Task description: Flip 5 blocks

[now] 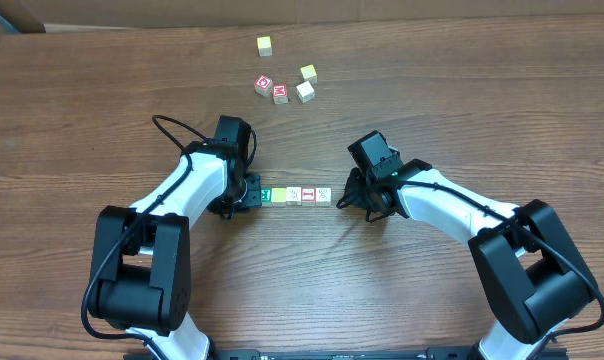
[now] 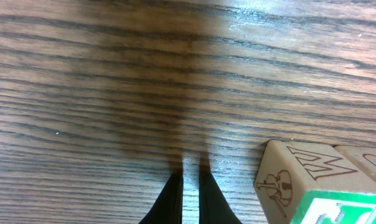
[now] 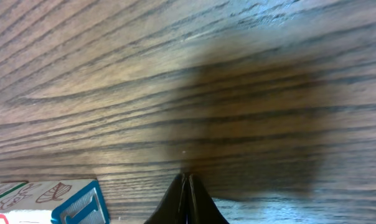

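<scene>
Five blocks [image 1: 294,193] lie in a tight row at the middle of the table [image 1: 462,110], running from 9 o'clock to 3 o'clock and touching side by side. From the 9 o'clock end they are the green block [image 1: 269,194], the yellow block [image 1: 280,193], the cream block [image 1: 294,193], the red-framed block [image 1: 308,193] and the whitish block [image 1: 323,194].

The left gripper [image 1: 244,192] sits low, just beside the green block on its 9 o'clock side. Its fingers are drawn together and hold nothing. In the left wrist view the green block stands at 4 o'clock from the fingertips, apart from them.

The right gripper [image 1: 354,200] sits near the whitish block on its 3 o'clock side. Its fingers are pressed together and empty. In the right wrist view the blue-edged face of that block lies at 8 o'clock from the tips.

Toward 12 o'clock, well apart from the row, five other cubes [image 1: 287,82] lie scattered.
</scene>
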You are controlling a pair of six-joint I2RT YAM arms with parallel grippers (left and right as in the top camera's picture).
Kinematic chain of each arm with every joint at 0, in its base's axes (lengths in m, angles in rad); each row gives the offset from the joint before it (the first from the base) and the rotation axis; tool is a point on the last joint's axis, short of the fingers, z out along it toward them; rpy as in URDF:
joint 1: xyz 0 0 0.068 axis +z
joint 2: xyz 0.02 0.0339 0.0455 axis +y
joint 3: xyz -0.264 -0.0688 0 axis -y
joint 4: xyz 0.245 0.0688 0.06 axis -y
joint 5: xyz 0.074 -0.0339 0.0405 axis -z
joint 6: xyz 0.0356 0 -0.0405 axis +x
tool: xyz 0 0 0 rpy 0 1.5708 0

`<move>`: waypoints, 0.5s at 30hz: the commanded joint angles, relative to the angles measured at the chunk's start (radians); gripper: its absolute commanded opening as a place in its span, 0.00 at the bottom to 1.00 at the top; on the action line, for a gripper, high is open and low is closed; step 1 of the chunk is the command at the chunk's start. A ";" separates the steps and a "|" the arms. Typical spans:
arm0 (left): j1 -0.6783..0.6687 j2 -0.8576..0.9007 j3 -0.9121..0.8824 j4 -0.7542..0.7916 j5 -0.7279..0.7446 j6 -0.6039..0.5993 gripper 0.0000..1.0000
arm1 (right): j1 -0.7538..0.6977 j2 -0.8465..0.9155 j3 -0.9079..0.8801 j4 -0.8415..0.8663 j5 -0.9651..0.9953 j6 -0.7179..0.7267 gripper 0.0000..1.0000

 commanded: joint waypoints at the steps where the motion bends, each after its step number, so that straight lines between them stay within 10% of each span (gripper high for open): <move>1: -0.001 0.012 -0.008 -0.004 -0.018 0.017 0.04 | 0.005 0.010 -0.007 0.006 -0.079 0.015 0.04; 15: 0.005 -0.001 0.094 -0.113 -0.035 0.020 0.04 | 0.004 -0.040 0.022 -0.030 -0.085 -0.044 0.04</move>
